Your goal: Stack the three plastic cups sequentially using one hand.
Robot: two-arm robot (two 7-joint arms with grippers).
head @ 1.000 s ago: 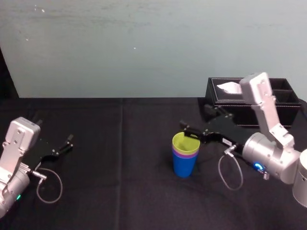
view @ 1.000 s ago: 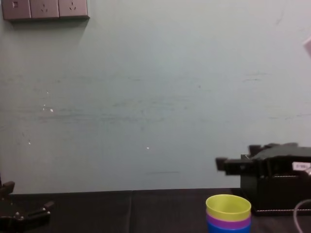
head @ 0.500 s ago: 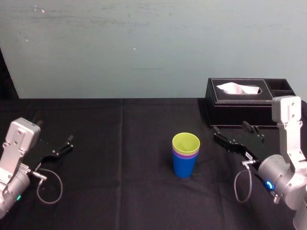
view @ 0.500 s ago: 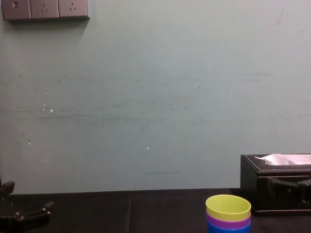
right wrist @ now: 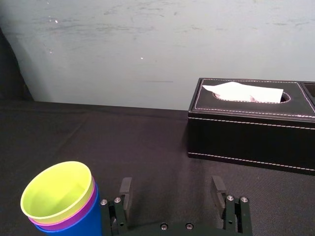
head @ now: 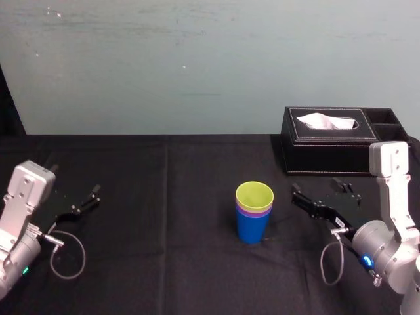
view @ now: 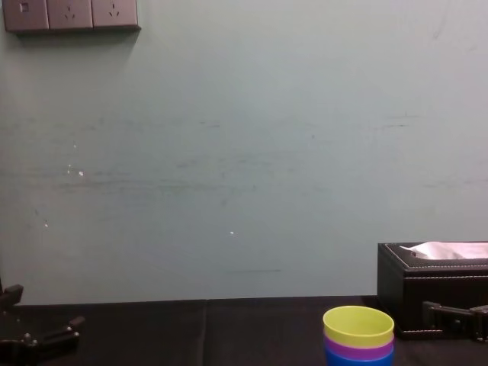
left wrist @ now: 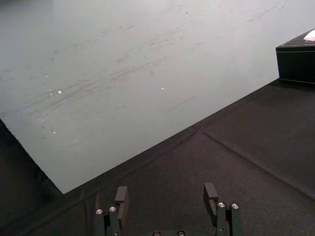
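The three plastic cups (head: 254, 213) stand nested in one upright stack in the middle of the black table: yellow-green inside purple inside blue. The stack also shows in the right wrist view (right wrist: 61, 199) and the chest view (view: 358, 335). My right gripper (head: 315, 186) hovers a little to the right of the stack, apart from it, open and empty (right wrist: 171, 189). Its fingers (view: 450, 311) show low in front of the tissue box. My left gripper (head: 75, 180) rests parked at the far left, open with nothing between its fingers (left wrist: 166, 194).
A black tissue box (head: 328, 141) with a white tissue stands at the back right, behind my right gripper (right wrist: 251, 128). A pale wall runs behind the table. Black cloth lies bare between the stack and the left arm.
My right gripper has drawn back from the rim of the cup stack, moving right and down toward the front of the table. The stack and the left arm have stayed put.
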